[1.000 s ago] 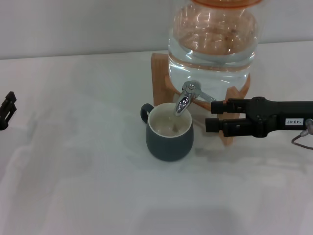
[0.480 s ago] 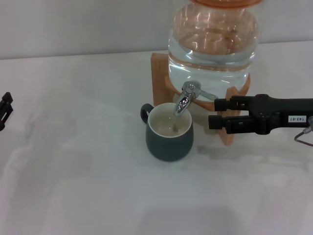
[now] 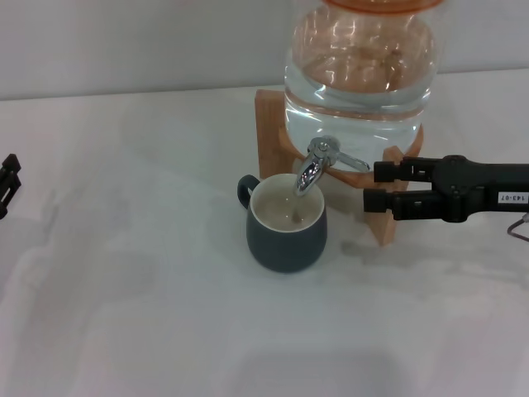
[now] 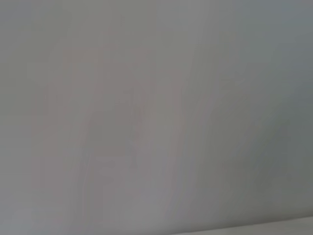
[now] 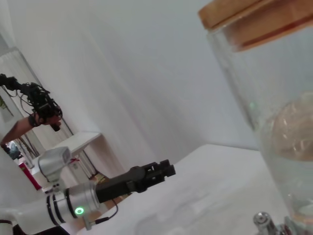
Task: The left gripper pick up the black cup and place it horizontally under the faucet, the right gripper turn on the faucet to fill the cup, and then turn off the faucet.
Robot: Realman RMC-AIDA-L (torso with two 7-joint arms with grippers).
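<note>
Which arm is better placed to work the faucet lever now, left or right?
Right, most likely. The right gripper sits just beside the faucet lever, above the table, with the black cup already under the spout. The left gripper is far off at the table's left edge.

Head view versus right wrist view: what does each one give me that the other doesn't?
Only the head view shows the black cup upright under the faucet, the wooden stand, and the right gripper beside the lever.

Only the right wrist view shows the jar's wooden lid and the left arm's green light.

Both show the water jar and the left gripper, parked far from the cup.
</note>
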